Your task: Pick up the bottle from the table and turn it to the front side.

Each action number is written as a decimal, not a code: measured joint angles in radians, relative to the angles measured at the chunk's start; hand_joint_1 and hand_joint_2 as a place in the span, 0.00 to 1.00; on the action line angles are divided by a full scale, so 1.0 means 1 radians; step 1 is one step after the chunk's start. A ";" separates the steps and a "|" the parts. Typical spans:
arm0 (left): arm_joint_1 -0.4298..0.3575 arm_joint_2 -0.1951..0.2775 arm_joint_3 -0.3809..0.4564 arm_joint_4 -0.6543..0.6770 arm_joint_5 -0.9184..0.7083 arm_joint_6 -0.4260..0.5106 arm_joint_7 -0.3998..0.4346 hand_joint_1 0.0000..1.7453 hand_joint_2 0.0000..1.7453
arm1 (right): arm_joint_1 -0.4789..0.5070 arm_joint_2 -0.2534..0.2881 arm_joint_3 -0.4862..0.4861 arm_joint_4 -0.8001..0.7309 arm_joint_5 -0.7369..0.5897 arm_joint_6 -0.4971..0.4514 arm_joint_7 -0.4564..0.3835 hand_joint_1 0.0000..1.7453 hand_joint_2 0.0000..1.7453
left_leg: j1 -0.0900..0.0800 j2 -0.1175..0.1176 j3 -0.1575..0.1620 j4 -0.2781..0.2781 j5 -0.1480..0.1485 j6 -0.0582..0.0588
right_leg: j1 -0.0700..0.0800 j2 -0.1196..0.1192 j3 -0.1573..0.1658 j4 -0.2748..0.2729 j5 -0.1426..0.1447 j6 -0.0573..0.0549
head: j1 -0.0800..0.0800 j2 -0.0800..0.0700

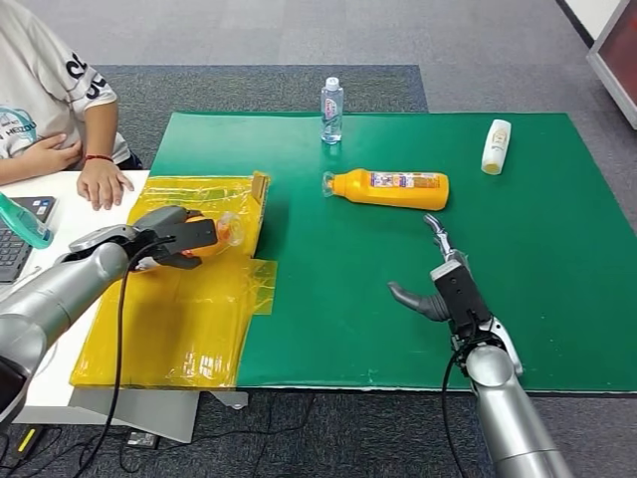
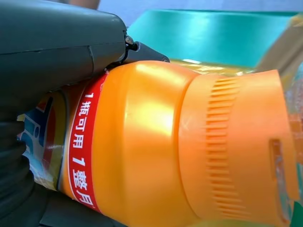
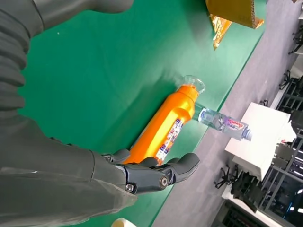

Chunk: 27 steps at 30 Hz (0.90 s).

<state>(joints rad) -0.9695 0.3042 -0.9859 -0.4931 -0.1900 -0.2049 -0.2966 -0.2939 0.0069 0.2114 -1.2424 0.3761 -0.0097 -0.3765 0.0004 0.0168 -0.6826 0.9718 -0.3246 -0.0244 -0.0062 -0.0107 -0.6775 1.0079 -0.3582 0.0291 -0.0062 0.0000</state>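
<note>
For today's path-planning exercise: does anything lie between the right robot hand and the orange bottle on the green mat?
Nothing visible does. The right robot hand hovers open over bare green mat, and the orange bottle lies on its side just beyond its fingertips. The small water bottle and white bottle stand farther back, off that line.

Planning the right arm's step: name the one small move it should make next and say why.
Probably ease the right hand forward toward the orange bottle lying on its side on the green mat. That hand is open and apart from the bottle, fingers pointing its way. The left hand already grips another orange bottle over the yellow sheet.
</note>
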 joint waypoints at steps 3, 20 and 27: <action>0.000 -0.022 0.046 0.002 -0.007 -0.007 -0.020 1.00 1.00 | 0.007 0.000 -0.009 -0.009 0.002 -0.001 0.003 0.00 1.00 | 0.000 0.000 0.000 0.000 0.000 0.000 | 0.000 0.000 0.000 0.000 0.000 0.000 | 0.000 0.000; -0.009 0.357 0.101 -0.329 0.317 -0.866 -0.316 1.00 1.00 | -0.059 0.001 0.029 0.076 -0.063 0.062 -0.049 0.00 1.00 | 0.001 0.008 0.001 0.000 -0.001 -0.005 | 0.002 0.008 -0.003 0.002 -0.002 -0.006 | 0.000 0.000; -0.030 0.478 0.042 -0.442 0.394 -0.820 -0.267 1.00 1.00 | -0.081 0.002 0.062 0.093 -0.074 0.055 -0.050 0.00 1.00 | 0.002 0.006 0.000 0.000 -0.002 -0.004 | 0.003 0.006 -0.002 0.002 -0.002 -0.005 | 0.000 0.000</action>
<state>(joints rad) -0.9998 0.7826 -0.9441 -0.9352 0.2043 -1.0251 -0.5639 -0.3748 0.0089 0.2731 -1.1493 0.3017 0.0456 -0.4267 0.0020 0.0226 -0.6824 0.9715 -0.3264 -0.0286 -0.0037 -0.0050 -0.6799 1.0095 -0.3607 0.0241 -0.0065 0.0000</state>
